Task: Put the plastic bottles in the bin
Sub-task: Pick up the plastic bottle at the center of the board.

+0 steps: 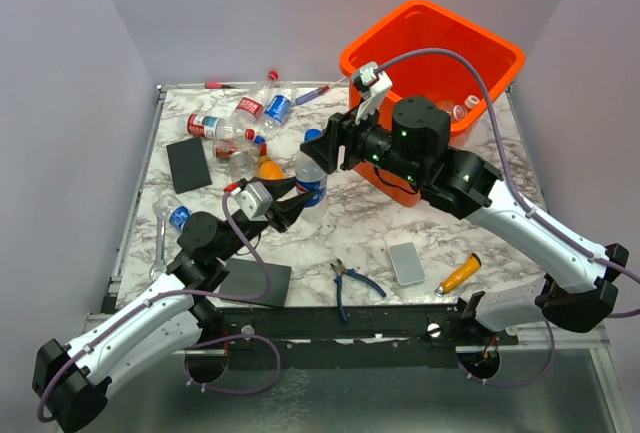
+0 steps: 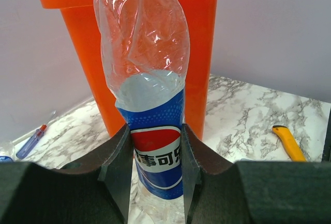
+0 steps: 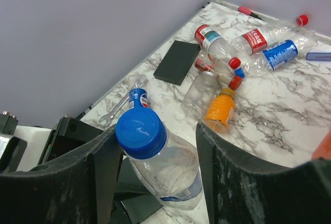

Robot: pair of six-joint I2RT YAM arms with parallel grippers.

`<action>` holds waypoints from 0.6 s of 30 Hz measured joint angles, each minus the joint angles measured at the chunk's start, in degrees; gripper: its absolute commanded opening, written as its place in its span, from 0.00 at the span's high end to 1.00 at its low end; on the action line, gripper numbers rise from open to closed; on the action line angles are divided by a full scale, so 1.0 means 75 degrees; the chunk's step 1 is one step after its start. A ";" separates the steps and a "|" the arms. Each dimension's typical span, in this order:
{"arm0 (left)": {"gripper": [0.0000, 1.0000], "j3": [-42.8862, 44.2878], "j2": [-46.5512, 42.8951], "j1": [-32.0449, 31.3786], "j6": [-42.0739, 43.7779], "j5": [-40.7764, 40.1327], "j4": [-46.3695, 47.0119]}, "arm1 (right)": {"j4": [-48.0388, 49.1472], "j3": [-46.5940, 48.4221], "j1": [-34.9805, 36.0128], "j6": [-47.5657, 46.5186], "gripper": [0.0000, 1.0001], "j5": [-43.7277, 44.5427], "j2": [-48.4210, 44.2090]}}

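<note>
A clear plastic bottle with a blue Pepsi label point(image 1: 312, 183) point(image 2: 150, 105) hangs above the table, and my left gripper point(image 1: 290, 203) point(image 2: 155, 151) is shut on its labelled body. My right gripper point(image 1: 327, 150) point(image 3: 155, 133) straddles the bottle's neck and blue cap point(image 3: 140, 131). Its left finger touches the cap, while a gap remains at the right finger, so it is open. The orange bin point(image 1: 410, 8) point(image 2: 88, 38) stands at the far right, just behind the bottle. Several more bottles point(image 1: 245, 123) lie at the far left, among them an orange one point(image 3: 220, 109).
A black pad point(image 1: 188, 165) lies at the left and another point(image 1: 255, 281) is near my left arm. Blue-handled pliers point(image 1: 350, 278), a white slab point(image 1: 407, 263) and an orange-handled tool point(image 1: 458, 275) lie near the front. A wrench point(image 1: 160, 243) and a small bottle point(image 1: 178, 215) sit at the left edge.
</note>
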 measured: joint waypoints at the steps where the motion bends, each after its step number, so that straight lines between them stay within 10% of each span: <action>1: 1.00 0.0000 0.0006 0.0000 -0.0017 0.0000 0.0000 | 0.0017 0.0000 0.0000 0.0000 0.39 0.0000 0.0023; 7: 1.00 0.0000 0.0026 0.0000 -0.0055 0.0003 0.0000 | 0.0052 0.0000 0.0000 0.0000 0.38 0.0003 0.0146; 13: 0.96 -0.0006 0.0026 0.0000 -0.0111 0.0000 0.0006 | 0.0143 -0.0015 0.0006 0.0017 0.69 0.0041 0.0166; 18: 0.23 -0.0029 0.0012 -0.0015 -0.0248 -0.0073 0.0003 | 0.0198 -0.0082 -0.0017 -0.0189 0.99 0.0152 0.0160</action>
